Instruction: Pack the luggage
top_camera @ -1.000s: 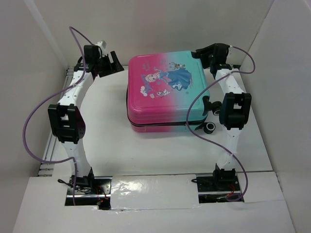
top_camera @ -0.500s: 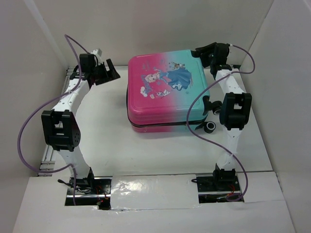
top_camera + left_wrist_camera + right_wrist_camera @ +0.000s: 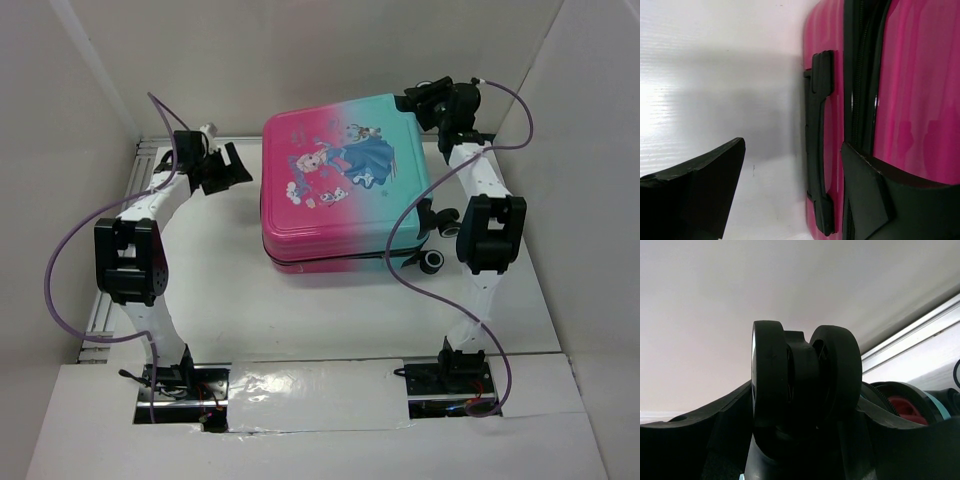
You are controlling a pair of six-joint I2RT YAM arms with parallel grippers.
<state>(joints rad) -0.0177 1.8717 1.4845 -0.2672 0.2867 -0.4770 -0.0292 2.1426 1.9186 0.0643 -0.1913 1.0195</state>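
The luggage (image 3: 340,185) lies flat and closed on the white table (image 3: 300,310), princess print up, its pink half toward the left arm and its teal half toward the right. In the top view the left gripper (image 3: 228,165) sits just beside the luggage's pink side. The right gripper (image 3: 428,98) is at its far teal corner, which looks raised a little off the table. A purple cable (image 3: 390,228) from the right arm drapes over the luggage's near teal corner, close to the near wheels (image 3: 432,262).

From the left wrist, the left gripper (image 3: 792,145) has its fingers spread wide. One hangs over bare table beside the luggage (image 3: 920,100); the other overlaps the pink shell near the black zip seam (image 3: 862,75). The side handle (image 3: 818,150) lies between them, untouched.

From the right wrist, the right gripper (image 3: 805,390) is closed on a black caster wheel (image 3: 805,375) of the luggage, with a finger pressed against each face.

The risks, as I judge them:
- A caster swivels and rolls, so the pinch could twist free and drop the corner.
- The smooth shell could slide across the table if the left gripper pushes rather than grasps.
- The finger by the seam could snag the zip.
- The draped cable could catch on the near wheels.
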